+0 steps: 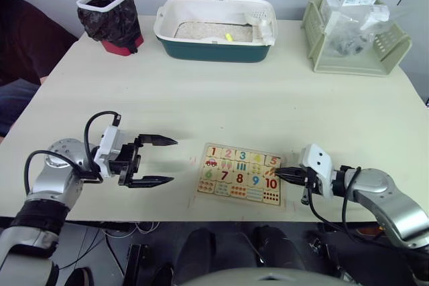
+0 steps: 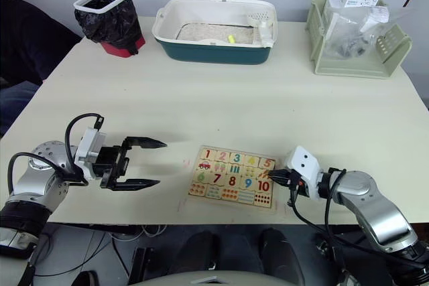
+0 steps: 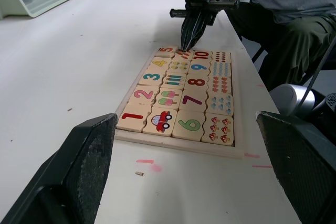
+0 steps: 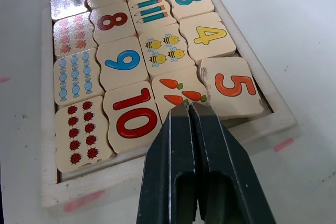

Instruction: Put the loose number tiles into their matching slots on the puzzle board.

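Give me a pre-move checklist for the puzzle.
1. Tiles 1 to 4 in the board: ok.
2. Tile 5 flat in its slot: not ok, it sits skewed over the frame edge.
3. Right gripper shut, tips at the carrot tile: ok.
4. Left gripper open, clear of the board: ok.
5. Loose tiles left on the table: none seen, ok.

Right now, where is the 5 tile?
The 5 tile sits in the puzzle board's corner on the robot's right, beside the 4 tile, near the shut right gripper.
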You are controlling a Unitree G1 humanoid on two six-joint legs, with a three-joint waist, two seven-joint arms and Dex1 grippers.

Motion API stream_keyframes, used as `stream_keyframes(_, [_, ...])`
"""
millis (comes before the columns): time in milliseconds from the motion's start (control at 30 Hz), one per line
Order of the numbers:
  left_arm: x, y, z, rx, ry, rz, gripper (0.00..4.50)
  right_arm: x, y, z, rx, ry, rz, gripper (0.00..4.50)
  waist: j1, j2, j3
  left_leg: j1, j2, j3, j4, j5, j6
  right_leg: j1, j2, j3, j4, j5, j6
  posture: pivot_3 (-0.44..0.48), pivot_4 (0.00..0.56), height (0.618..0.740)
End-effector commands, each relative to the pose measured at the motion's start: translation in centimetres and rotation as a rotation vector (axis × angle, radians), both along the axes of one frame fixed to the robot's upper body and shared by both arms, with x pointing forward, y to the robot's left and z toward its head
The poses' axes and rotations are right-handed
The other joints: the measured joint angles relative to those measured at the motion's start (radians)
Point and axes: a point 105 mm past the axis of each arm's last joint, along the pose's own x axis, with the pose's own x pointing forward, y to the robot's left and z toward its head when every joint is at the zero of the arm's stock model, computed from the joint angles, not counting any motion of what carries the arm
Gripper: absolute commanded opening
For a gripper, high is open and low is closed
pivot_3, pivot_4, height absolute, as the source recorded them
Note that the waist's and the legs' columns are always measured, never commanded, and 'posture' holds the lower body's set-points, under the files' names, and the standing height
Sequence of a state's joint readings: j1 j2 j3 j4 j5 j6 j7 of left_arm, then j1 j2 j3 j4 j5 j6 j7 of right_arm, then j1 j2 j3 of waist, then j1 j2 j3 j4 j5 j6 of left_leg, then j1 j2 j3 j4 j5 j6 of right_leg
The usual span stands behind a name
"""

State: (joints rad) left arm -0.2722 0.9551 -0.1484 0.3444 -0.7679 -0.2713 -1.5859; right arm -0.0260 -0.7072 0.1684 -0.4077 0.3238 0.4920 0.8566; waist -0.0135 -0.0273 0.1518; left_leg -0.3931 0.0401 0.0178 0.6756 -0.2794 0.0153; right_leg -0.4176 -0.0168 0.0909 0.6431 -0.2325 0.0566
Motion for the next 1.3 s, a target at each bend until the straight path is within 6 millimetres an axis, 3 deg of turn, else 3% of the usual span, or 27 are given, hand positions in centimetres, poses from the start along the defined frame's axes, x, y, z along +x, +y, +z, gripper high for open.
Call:
stream_keyframes(33, [-0.3, 0.2, 0.8, 0.010, -0.023, -0.030, 4.50, 0.1, 0.0, 0.5, 0.008, -0.024, 0.006, 0.03, 0.000, 0.000, 0.000, 0.000, 0.000, 0.000, 0.000, 0.000, 0.000, 0.000, 0.000, 0.000, 0.000, 0.000, 0.000, 0.000, 0.150, 0.740])
stream_keyframes(667, [-0.3, 0.3, 0.6, 0.014, -0.019, -0.027, 4.50, 1.1, -0.7, 0.5, -0.013, -0.037, -0.044, 0.03, 0.000, 0.000, 0.000, 0.000, 0.000, 0.000, 0.000, 0.000, 0.000, 0.000, 0.000, 0.000, 0.000, 0.000, 0.000, 0.000, 0.150, 0.740])
stream_keyframes(1133, [-0.4, 0.5, 0.4, 0.019, -0.015, -0.025, 4.50, 0.6, -0.7, 0.4, -0.011, -0.022, -0.020, 0.03, 0.000, 0.000, 0.000, 0.000, 0.000, 0.000, 0.000, 0.000, 0.000, 0.000, 0.000, 0.000, 0.000, 0.000, 0.000, 0.000, 0.150, 0.740])
stream_keyframes(1300, [-0.3, 0.6, 0.3, 0.008, -0.013, -0.010, 4.50, 0.4, -0.5, 1.7, 0.077, -0.076, -0.018, 0.03, 0.001, 0.000, 0.000, 0.000, 0.000, 0.000, 0.000, 0.000, 0.000, 0.000, 0.000, 0.000, 0.000, 0.000, 0.000, 0.000, 0.150, 0.740])
